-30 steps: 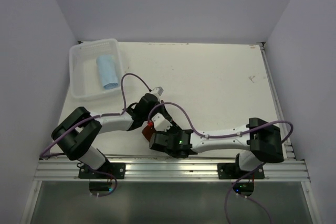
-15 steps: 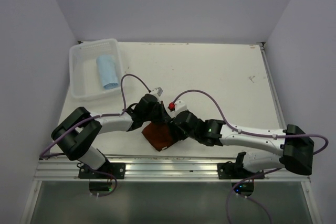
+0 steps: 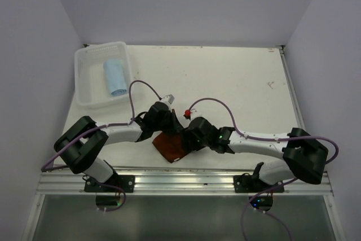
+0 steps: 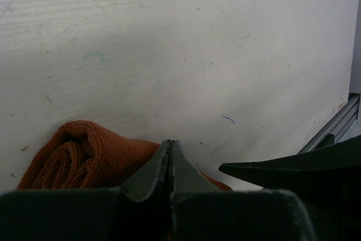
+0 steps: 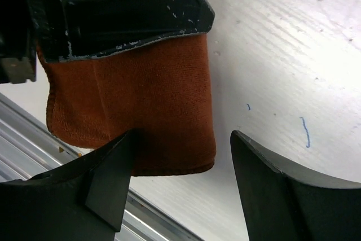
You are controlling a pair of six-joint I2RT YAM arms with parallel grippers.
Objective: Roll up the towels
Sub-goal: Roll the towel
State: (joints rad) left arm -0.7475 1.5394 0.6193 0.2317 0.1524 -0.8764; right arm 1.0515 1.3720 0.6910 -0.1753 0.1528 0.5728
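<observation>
The rust towel [image 3: 171,147] lies partly rolled near the table's front edge. In the left wrist view its rolled end [image 4: 73,156] bulges to the left of my fingers. My left gripper [image 3: 170,131] is shut, its tips [image 4: 170,143] resting on the cloth with nothing between them. My right gripper [image 3: 186,139] is open beside it. Its fingers straddle the towel's flat near edge [image 5: 146,94], one finger [image 5: 107,184] over the cloth, the other [image 5: 282,190] over bare table. The sky-blue towel [image 3: 115,77] lies rolled in the white basket [image 3: 84,55].
A metal rail [image 3: 180,180] runs along the table's front edge just below the rust towel and shows in the right wrist view [image 5: 34,134]. Purple cables loop above both wrists. The basket stands at the back left corner.
My right gripper has come down and opened wider; more of the rust towel now shows. The left gripper has stayed shut on top of it.
</observation>
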